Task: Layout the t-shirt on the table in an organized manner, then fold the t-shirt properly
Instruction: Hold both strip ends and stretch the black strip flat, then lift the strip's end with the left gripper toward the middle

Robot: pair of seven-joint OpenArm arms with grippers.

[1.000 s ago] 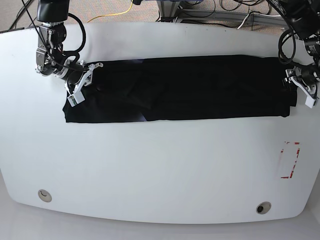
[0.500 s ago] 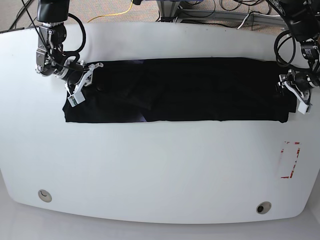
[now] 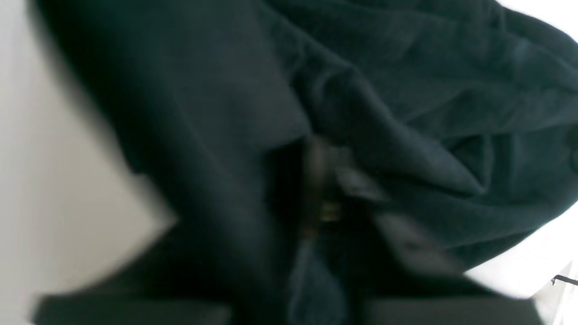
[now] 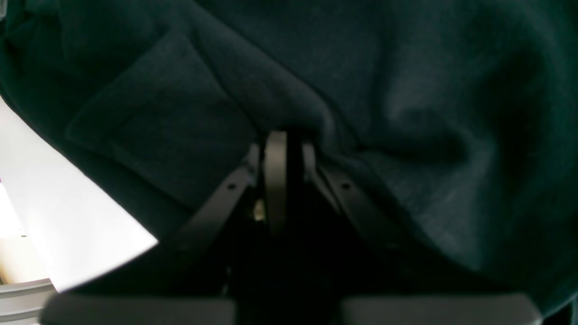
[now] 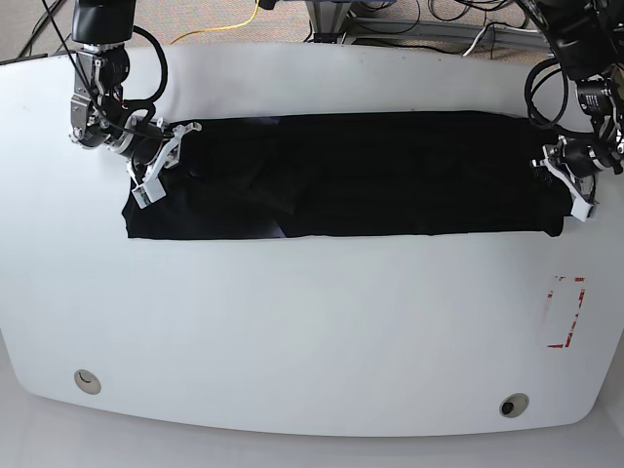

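The black t-shirt (image 5: 351, 175) lies as a long folded band across the far half of the white table (image 5: 312, 322); no print shows. My right gripper (image 5: 156, 166) is at the band's left end, and in the right wrist view it (image 4: 276, 140) is shut on a fold of the dark cloth (image 4: 361, 67). My left gripper (image 5: 568, 185) is at the band's right end. The left wrist view is blurred, but there it (image 3: 323, 180) sits buried in bunched cloth (image 3: 203, 113), closing on it.
A red tape mark (image 5: 565, 312) is on the table at the right, in front of the shirt. Two small round holes (image 5: 87, 380) (image 5: 513, 405) sit near the front edge. Cables (image 5: 234, 19) lie on the floor behind the table.
My left gripper has moved inward, toward the left of the base view. The right gripper has not moved.
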